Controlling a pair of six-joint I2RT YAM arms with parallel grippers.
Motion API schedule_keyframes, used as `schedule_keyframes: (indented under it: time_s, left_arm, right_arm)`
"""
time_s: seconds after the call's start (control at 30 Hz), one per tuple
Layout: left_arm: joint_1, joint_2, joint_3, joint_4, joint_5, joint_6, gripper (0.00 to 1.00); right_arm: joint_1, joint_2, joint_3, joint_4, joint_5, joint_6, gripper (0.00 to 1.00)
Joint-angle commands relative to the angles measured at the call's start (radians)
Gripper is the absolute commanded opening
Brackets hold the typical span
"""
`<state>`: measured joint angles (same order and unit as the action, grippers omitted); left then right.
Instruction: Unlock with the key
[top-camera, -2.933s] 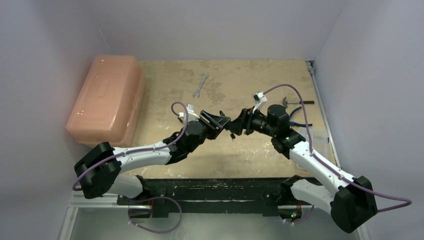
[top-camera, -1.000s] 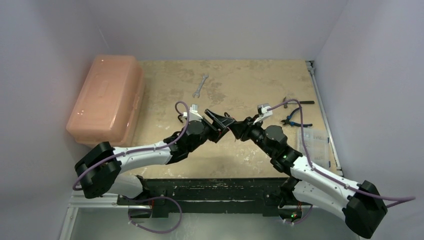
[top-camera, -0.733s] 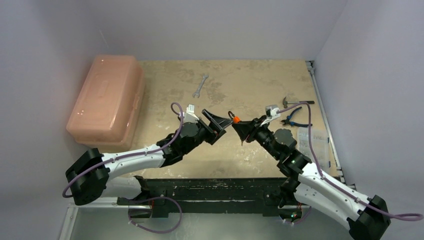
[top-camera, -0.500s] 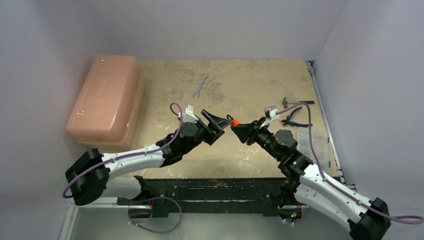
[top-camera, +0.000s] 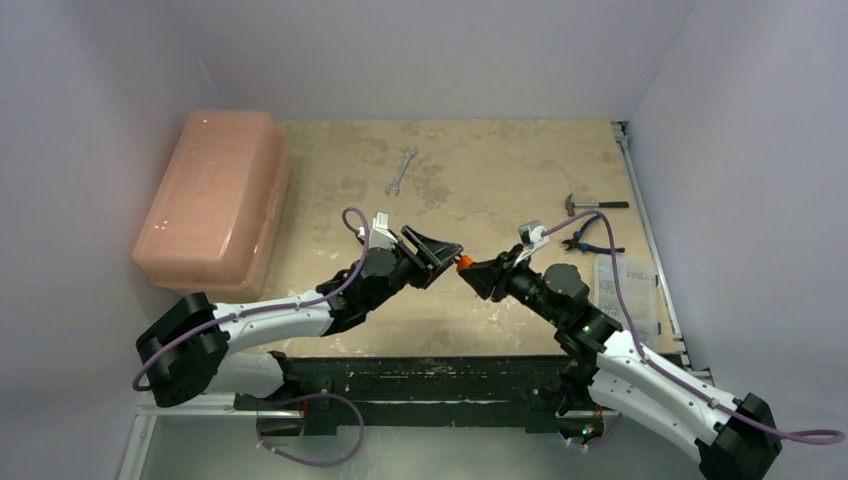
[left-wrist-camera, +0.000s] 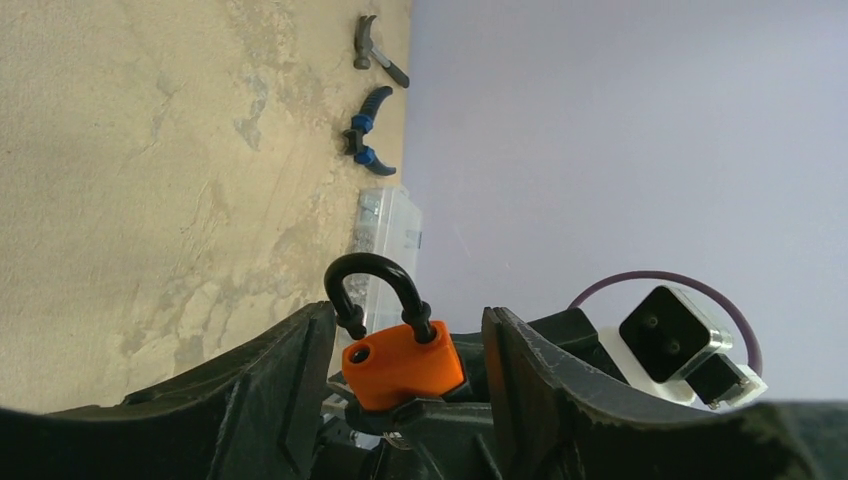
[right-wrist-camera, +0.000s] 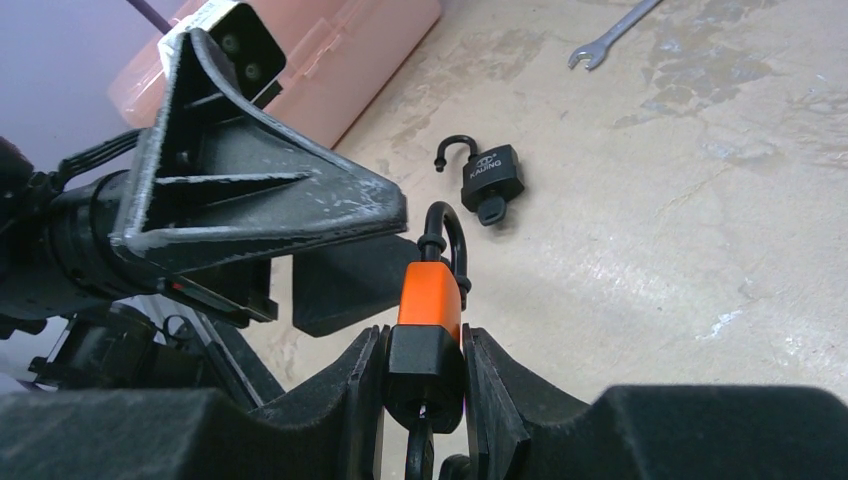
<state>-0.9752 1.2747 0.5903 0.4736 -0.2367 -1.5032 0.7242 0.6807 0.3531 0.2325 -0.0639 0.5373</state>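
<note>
While the right claw (right-wrist-camera: 425, 375) is clamped on the orange padlock (right-wrist-camera: 432, 295), held above the worktop (right-wrist-camera: 700, 250), the left claw (left-wrist-camera: 405, 340) stands apart just beside it. Behind them a black padlock (right-wrist-camera: 493, 172) lies on the worktop, shackle open, key (right-wrist-camera: 490, 211) inserted.

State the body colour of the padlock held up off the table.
Orange; the padlock shows best in the right wrist view.

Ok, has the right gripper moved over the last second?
Yes. In the top view the right gripper, shut on the orange padlock, has drawn back toward the table's near edge, farther from the wrench.
</note>
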Motion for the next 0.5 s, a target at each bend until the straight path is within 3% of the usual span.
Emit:
schedule_keyframes:
  time_s: [0.0, 0.47]
  left_arm:
    - [0.006, 0.033, 0.000, 0.102, 0.022, -0.012, 0.57]
    - [0.019, 0.096, 0.042, 0.132, 0.054, -0.012, 0.48]
  right_arm:
    - [-0.003, 0.000, 0.008, 0.103, -0.033, -0.003, 0.00]
    - [-0.003, 0.018, -0.023, 0.131, -0.085, -0.009, 0.00]
